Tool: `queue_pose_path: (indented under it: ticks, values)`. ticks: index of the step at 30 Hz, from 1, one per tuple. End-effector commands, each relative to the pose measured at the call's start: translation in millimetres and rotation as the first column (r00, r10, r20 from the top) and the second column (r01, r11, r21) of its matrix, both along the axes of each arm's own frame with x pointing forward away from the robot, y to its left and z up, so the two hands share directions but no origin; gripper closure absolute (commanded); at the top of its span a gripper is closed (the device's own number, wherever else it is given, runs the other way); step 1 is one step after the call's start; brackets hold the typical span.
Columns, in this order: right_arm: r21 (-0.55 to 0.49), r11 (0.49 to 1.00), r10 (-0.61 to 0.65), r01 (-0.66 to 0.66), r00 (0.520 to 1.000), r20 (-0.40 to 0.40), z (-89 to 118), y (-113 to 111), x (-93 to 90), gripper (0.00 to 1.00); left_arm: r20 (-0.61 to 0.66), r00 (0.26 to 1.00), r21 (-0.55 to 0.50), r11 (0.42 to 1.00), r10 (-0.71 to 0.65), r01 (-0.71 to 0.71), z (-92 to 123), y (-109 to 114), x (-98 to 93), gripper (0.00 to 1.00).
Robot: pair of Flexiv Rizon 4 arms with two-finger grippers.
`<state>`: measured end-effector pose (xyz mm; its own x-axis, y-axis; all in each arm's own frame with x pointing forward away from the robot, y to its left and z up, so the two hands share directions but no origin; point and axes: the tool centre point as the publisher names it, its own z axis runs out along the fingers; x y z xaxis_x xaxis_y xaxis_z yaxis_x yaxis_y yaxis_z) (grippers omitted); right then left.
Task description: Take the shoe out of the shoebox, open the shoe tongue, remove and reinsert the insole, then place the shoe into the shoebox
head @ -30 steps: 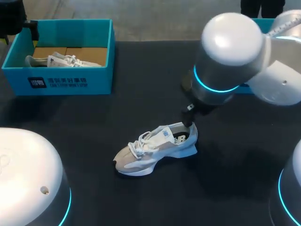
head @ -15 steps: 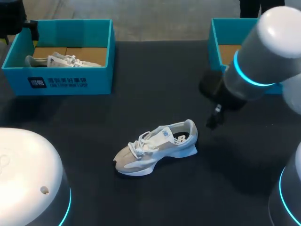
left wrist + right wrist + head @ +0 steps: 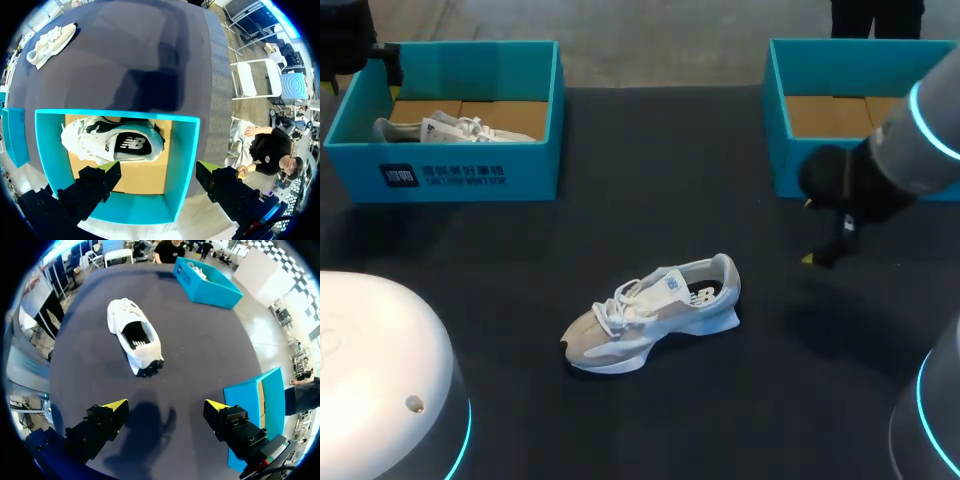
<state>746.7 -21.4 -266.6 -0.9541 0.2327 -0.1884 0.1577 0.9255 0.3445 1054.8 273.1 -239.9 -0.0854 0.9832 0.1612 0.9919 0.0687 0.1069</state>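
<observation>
A white and grey shoe (image 3: 650, 310) lies on its sole in the middle of the black table, toe toward the left; the right wrist view shows this shoe (image 3: 135, 337) well ahead of my fingers, heel nearest. My right gripper (image 3: 823, 245) hangs open and empty to the shoe's right, just in front of the right blue shoebox (image 3: 778, 130). That gripper (image 3: 166, 407) has only bare table between its yellow tips. My left gripper (image 3: 157, 170) stands open above the left blue shoebox (image 3: 182, 155), where a second white shoe (image 3: 112, 142) lies on its sole.
The left shoebox (image 3: 450, 175) sits at the table's back left with its shoe (image 3: 450, 128) inside. The right shoebox (image 3: 260, 405) shows only a cardboard floor (image 3: 840, 115). A white joint housing of my left arm (image 3: 380, 380) fills the front left corner.
My right arm has pulled back from the shoe's heel and swung right toward the right shoebox. The shoe lies where it was. The left arm has not moved.
</observation>
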Motion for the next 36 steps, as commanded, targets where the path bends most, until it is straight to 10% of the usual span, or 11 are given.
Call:
queue_pose_path:
  ticks: [1, 36]
  values:
    - [0.199, 0.979, 0.019, -0.032, 0.998, 0.065, -2.6, -11.1, -7.1, 0.00, 0.001, 1.000, 0.000, 1.000, 0.000, 0.000, 0.3, 0.0, -0.7, 0.00]
    - [0.253, 0.967, 0.022, -0.041, 0.997, 0.076, -11.0, -14.0, -10.7, 0.00, 0.001, 1.000, 0.000, 1.000, 0.000, 0.000, 0.3, 0.0, -0.7, 0.00]
